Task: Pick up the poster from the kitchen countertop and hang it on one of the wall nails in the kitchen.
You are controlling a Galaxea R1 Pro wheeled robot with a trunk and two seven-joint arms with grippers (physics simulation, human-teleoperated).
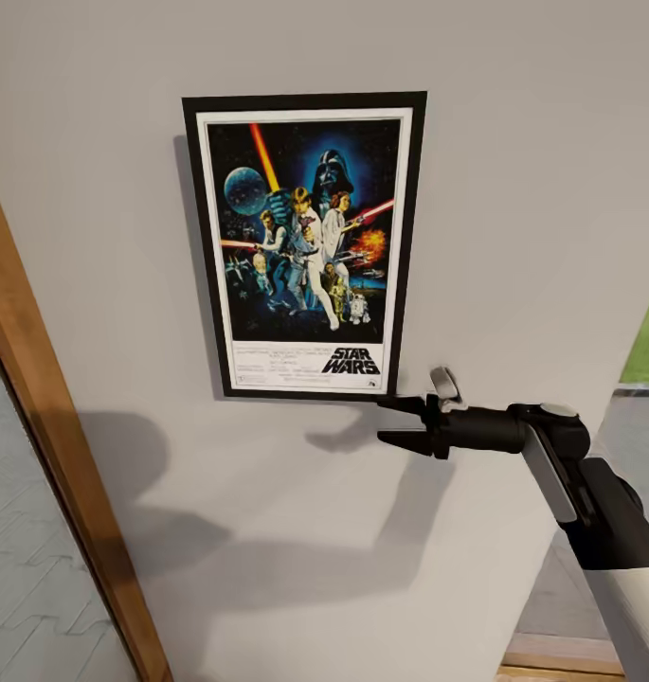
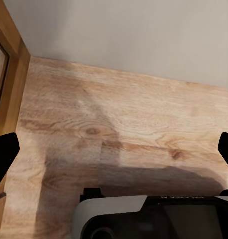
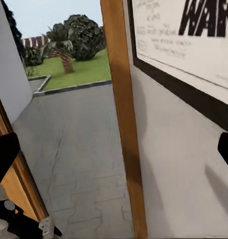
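Observation:
The Star Wars poster, black-framed with a white border, hangs flat and upright on the pale grey wall. My right gripper is open just below the poster's lower right corner, its upper finger close to the frame, with nothing between the fingers. In the right wrist view the poster's lower edge runs past, and the dark fingertips stand wide apart. My left gripper is open and empty over a wooden floor. The nail is hidden behind the poster and the countertop is out of view.
A wooden frame slants along the wall's left side, with grey paving beyond it. Outside lie a lawn and trees. My own base sits under the left gripper.

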